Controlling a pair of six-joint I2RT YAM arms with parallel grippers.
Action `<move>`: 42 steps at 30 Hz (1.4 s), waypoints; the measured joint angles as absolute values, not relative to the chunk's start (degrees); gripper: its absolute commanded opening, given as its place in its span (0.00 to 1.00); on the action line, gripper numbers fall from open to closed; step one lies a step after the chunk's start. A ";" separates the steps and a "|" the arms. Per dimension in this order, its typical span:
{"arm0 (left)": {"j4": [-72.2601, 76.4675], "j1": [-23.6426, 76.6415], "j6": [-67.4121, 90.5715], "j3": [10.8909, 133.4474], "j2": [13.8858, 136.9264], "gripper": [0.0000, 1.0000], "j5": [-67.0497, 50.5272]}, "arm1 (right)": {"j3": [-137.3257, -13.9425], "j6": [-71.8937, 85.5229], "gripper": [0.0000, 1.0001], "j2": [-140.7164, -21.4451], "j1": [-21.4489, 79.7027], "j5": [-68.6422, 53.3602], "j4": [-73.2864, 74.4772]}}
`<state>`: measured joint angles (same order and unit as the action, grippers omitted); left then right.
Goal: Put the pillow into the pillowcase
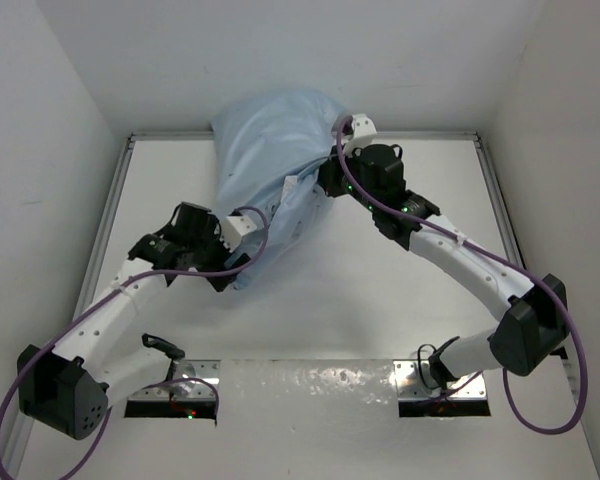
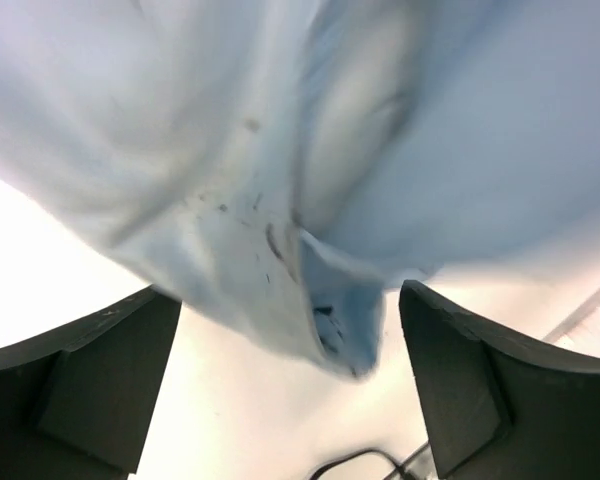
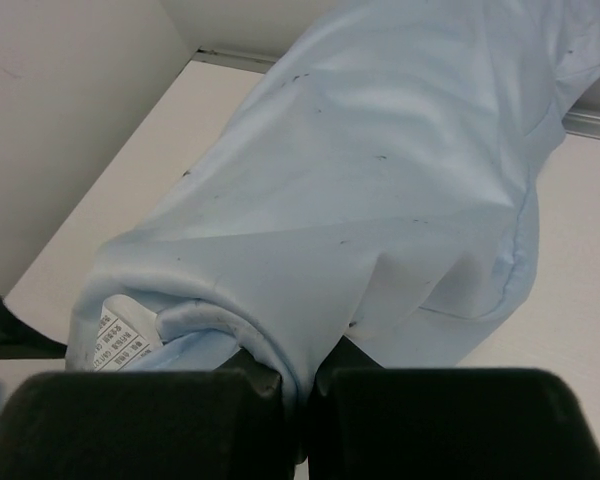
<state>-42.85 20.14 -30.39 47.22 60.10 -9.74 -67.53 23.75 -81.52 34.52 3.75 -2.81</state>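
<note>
My right pincer [image 3: 305, 385] was clenched on the pillowcase [image 3: 380, 180], a fold of the light blue cloth pinched tight between the two dark fingers and rising straight out of them. From that grip the sack ran forward and away from me, plump and rounded, lying on the white table [image 1: 380, 280] with its far end up against the back wall. Just to the left of the pinch, a rolled hem curled over beside a small white label [image 3: 120, 342] with printed lines. Of the pillow I could see no fabric at all, only the blue cloth swelling as if filled, so I cannot say how far in it sat. My left pincer [image 2: 288, 330] was released, its fingers [image 2: 90, 380] spread wide, one at each lower corner of its camera's view. A drooping corner of the same blue cloth, with a darker seam, hung down in the gap between them, nearer the right finger, and neither pad pressed on it. Seen from above, this pincer sat at the sack's near, narrower end, with the bulk of it beyond.
</note>
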 measured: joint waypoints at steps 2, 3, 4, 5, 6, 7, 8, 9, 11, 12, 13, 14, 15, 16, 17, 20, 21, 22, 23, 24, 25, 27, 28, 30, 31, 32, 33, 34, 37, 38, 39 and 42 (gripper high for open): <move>-46.54 20.14 -33.15 51.68 59.94 0.92 -13.45 | -68.14 23.24 0.00 -81.78 34.57 4.14 -2.26; -47.57 20.14 -34.09 53.41 59.64 0.93 -14.92 | -68.55 23.00 0.00 -82.04 34.57 4.36 -2.04; -48.12 20.14 -34.72 54.65 59.16 0.93 -16.12 | -68.99 22.81 0.00 -82.35 34.59 4.54 -1.98; -48.21 20.14 -35.11 55.22 58.61 0.93 -16.91 | -69.25 22.68 0.00 -82.59 34.59 4.60 -1.98; -48.21 20.14 -35.16 55.22 58.04 0.92 -17.06 | -69.36 22.55 0.00 -82.70 34.61 4.67 -1.96; -48.27 20.14 -35.24 55.00 57.71 0.91 -16.91 | -69.36 22.50 0.00 -82.72 34.63 4.69 -1.93; -47.90 20.14 -35.16 54.48 57.74 0.90 -16.58 | -69.36 22.48 0.00 -82.72 34.65 4.71 -1.93; -47.37 20.14 -35.09 53.17 58.00 0.89 -15.81 | -69.36 22.48 0.00 -82.72 34.65 4.73 -1.93; -46.92 20.21 -34.98 50.83 60.18 0.83 -14.46 | -69.36 22.48 0.00 -82.72 34.65 4.78 -1.93; -46.68 20.27 -34.70 49.89 61.71 0.80 -13.76 | -69.36 22.48 0.00 -82.72 34.65 4.78 -1.93; -46.35 20.27 -34.46 48.90 63.31 0.75 -12.97 | -69.36 22.50 0.00 -82.72 34.65 4.78 -1.91; -46.04 20.27 -34.20 47.94 64.75 0.56 -11.77 | -69.36 22.48 0.00 -82.74 34.65 4.78 -1.87; -45.71 20.27 -33.80 47.27 65.65 0.40 -10.57 | -69.36 22.48 0.00 -82.74 34.65 4.78 -1.76; -45.19 20.27 -33.47 46.63 66.19 0.00 -9.10 | -69.36 22.46 0.00 -82.74 34.65 4.78 -1.52; -44.66 20.27 -32.95 46.28 66.39 0.00 -7.53 | -69.36 22.44 0.00 -82.74 34.65 4.82 -1.30; -42.68 20.27 -32.73 46.28 66.19 0.00 -1.96 | -69.36 21.98 0.00 -82.74 34.65 5.39 -0.89; -42.44 20.25 -32.73 46.68 65.98 0.00 0.10 | -69.47 21.67 0.00 -82.74 34.65 5.69 -0.64; -42.89 20.25 -32.82 47.79 65.71 0.00 2.48 | -69.91 21.17 0.00 -82.74 34.65 6.07 0.19; -43.57 20.14 -33.15 49.56 65.30 0.00 4.93 | -71.05 20.45 0.00 -82.81 34.63 6.44 1.98; -43.94 20.05 -33.74 53.06 64.49 0.00 7.86 | -73.19 19.46 0.00 -83.05 34.59 6.87 4.12; -44.53 19.79 -34.33 57.78 63.66 0.00 10.17 | -75.96 18.52 0.00 -83.44 34.54 7.09 6.15; -46.96 19.68 -35.38 72.23 64.07 0.00 13.85 | -85.43 16.49 0.00 -85.32 34.37 7.31 12.60; -46.52 19.59 -35.77 82.24 64.90 0.00 15.35 | -91.33 15.59 0.00 -86.63 34.24 7.33 14.26; -45.45 19.38 -36.45 100.75 67.35 0.00 17.12 | -101.14 14.15 0.00 -87.79 34.04 7.55 15.73; -45.04 19.33 -36.88 110.59 68.95 0.00 17.61 | -104.05 13.65 0.00 -87.50 33.80 7.57 15.49; -43.59 19.27 -37.28 119.77 70.30 0.00 17.87 | -106.04 13.28 0.00 -86.04 33.58 7.53 14.74; -41.82 19.27 -37.71 125.14 70.30 0.00 18.06 | -106.61 13.10 0.00 -84.23 33.45 7.60 14.50; -40.69 19.33 -38.17 127.33 69.71 0.00 17.85 | -106.50 13.08 0.00 -82.06 33.47 7.16 13.76; -40.42 19.86 -39.38 128.86 65.71 0.00 17.04 | -104.88 13.28 0.00 -76.01 35.11 2.35 11.57; -40.03 19.86 -39.94 128.25 64.27 0.00 17.17 | -104.12 13.47 0.00 -74.56 35.92 0.40 11.27; -39.75 19.86 -40.47 127.83 63.55 0.00 17.56 | -103.33 13.61 0.00 -73.80 36.45 -1.26 11.22; -38.26 19.86 -42.44 126.45 64.05 0.00 20.91 | -102.26 13.74 0.00 -74.70 36.45 -2.96 11.68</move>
<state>-38.26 19.86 -42.44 126.45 64.05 20.91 -102.26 13.74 -74.70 36.45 -2.96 11.68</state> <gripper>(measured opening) 0.009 0.003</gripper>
